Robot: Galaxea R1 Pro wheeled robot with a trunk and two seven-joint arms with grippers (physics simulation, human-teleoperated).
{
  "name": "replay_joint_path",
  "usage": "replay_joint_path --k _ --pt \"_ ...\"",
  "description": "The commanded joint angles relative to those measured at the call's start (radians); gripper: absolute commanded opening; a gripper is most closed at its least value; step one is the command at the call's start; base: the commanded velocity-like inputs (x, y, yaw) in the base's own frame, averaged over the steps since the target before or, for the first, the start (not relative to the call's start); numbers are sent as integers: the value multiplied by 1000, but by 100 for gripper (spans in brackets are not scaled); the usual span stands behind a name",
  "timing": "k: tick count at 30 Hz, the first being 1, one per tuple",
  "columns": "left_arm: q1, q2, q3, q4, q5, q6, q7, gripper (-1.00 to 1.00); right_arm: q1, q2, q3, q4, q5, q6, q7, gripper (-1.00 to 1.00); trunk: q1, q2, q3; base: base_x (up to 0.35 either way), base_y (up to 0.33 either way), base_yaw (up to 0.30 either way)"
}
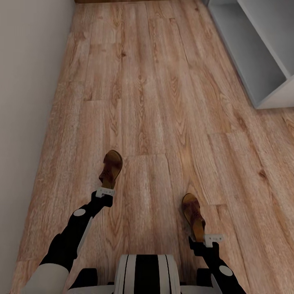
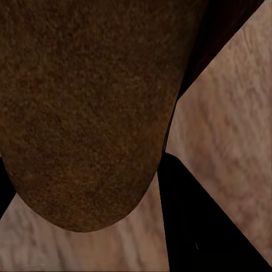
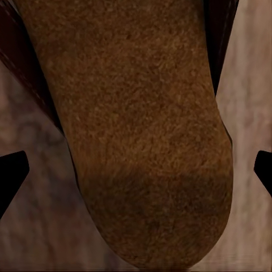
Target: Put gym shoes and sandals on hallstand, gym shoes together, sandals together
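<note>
While both arms reach forward over the corridor floor (image 1: 155,102), the largest thing in the head view, only the left carries a brown sandal out ahead of its claw, the right claw being open around the other, so the coming move turns on the hallstand (image 1: 269,61), which stands ahead and well off to the right of both claws, its grey open front and shelf facing the floor. Judged from that, the right claw (image 1: 208,241) is the nearer one to the rack and the left claw (image 1: 105,194) must cross farther. The left sandal (image 1: 111,168) juts straight forward from the left claw, heel end at the claw, toe pointing away, its long axis roughly along the planks; it appears lifted clear of the floor. The right sandal (image 1: 194,216) likewise runs forward from the right claw, its long axis leaning slightly to the left as it goes away. In the left wrist view the sandal's tan footbed (image 2: 85,107) lies close between the dark fingers (image 2: 198,226), and in the right wrist view the footbed (image 3: 147,130) sits between the two finger tips (image 3: 11,175) with a gap on each side; the left claw appears closed onto its sandal's heel end, though the contact itself is hidden. No brand, label or writing can be read anywhere. The gym shoes are not to be described from these views.
</note>
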Motion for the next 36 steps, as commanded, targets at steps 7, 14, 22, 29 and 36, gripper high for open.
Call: replay_joint_path --k 7,14,22,29,36 --pt "0 -1 2 -2 -13 4 -8 -100 0 0 -1 0 0 -1 1 100 2 -1 -20 0 0 1" --pt "0 -1 3 -13 -13 4 -8 -100 0 0 -1 1 1 -1 0 100 2 -1 -20 0 0 0" --pt "0 -1 3 -15 -13 5 -8 -100 0 0 0 1 2 -1 0 -100 2 -1 -20 0 0 0" --pt "0 -1 2 -17 -14 5 -8 -100 0 0 0 1 2 -1 0 -100 2 -1 -20 0 0 0" --pt "0 -1 3 -49 -13 9 -8 -100 0 0 0 1 2 -1 0 -100 2 -1 -20 0 0 0"
